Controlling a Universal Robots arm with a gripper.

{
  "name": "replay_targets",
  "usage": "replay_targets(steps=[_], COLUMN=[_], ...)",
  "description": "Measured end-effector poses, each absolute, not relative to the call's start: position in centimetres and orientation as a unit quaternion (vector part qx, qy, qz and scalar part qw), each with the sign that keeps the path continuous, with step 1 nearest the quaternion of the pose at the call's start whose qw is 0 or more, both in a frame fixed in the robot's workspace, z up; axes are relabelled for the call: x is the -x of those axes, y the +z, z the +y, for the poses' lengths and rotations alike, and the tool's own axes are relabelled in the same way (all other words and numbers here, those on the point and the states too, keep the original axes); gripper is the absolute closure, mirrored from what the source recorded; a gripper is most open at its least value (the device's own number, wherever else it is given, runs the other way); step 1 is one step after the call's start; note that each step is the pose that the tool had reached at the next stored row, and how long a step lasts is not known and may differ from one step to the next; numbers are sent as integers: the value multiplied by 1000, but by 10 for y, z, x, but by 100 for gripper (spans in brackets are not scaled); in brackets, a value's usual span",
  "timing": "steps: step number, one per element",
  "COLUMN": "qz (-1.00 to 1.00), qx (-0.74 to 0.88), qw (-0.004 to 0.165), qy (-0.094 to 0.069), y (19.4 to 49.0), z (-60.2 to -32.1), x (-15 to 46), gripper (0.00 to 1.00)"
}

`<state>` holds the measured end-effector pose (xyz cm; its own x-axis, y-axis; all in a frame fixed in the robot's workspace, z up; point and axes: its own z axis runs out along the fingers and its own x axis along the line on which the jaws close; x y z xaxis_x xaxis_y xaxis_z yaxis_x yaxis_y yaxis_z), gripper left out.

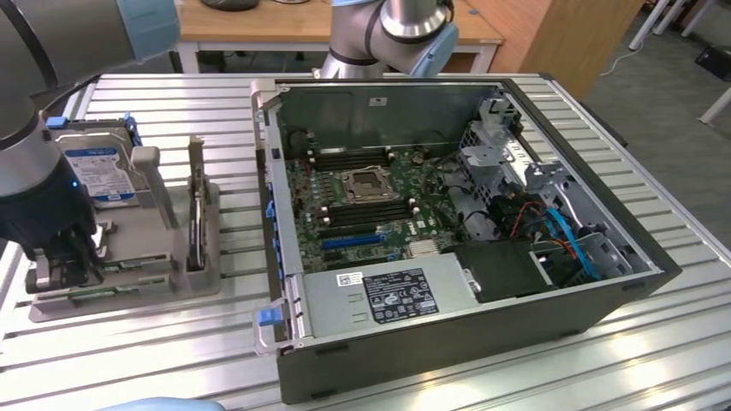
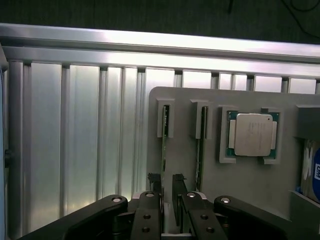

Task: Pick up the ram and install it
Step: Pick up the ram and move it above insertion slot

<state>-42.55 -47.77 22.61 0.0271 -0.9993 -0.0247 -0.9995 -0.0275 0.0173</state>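
Observation:
A ram (image 2: 164, 145) stands on edge in a slot of the grey holder (image 2: 200, 205), a thin green stick seen from its narrow side. My gripper (image 2: 166, 181) straddles its near end. Its two dark fingertips (image 2: 154, 181) sit one on each side, with a small gap still showing, so it is open around the stick. A second ram (image 2: 201, 150) stands in the neighbouring slot. In the exterior view my gripper (image 1: 71, 267) is down at the near end of the holder (image 1: 137, 257), at that view's left.
A square silver processor (image 2: 252, 134) lies in a pocket of the holder. A blue-labelled hard drive (image 1: 98, 171) stands at the holder's back. The open computer case (image 1: 457, 223) with its motherboard (image 1: 365, 197) lies to the exterior view's right on the slatted metal table (image 1: 171, 94).

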Motion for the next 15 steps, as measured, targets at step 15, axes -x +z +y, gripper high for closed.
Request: replay_targets(steps=[15], qz=[697], qx=[717], qw=[4], qy=[13], y=[214], z=[-479], x=[426], gripper=[76])
